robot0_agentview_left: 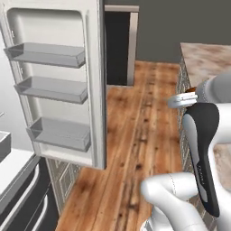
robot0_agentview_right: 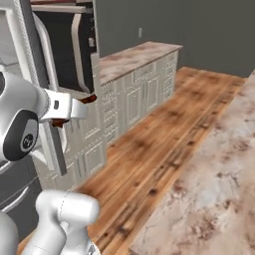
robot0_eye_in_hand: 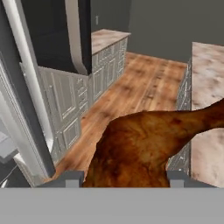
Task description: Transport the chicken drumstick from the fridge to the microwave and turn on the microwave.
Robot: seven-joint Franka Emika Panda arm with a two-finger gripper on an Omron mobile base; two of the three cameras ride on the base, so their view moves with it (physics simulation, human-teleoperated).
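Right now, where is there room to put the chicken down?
The marble counter on the right is bare, bordered by the wood floor. The far counter beside the dark microwave door is bare too. It is crowded by the open fridge door on the left.

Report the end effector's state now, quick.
End effector: closed on the reddish-brown, lumpy chicken drumstick, held between its two fingertips.

Glossy white arm [robot0_agentview_left: 171, 191], black joint covers
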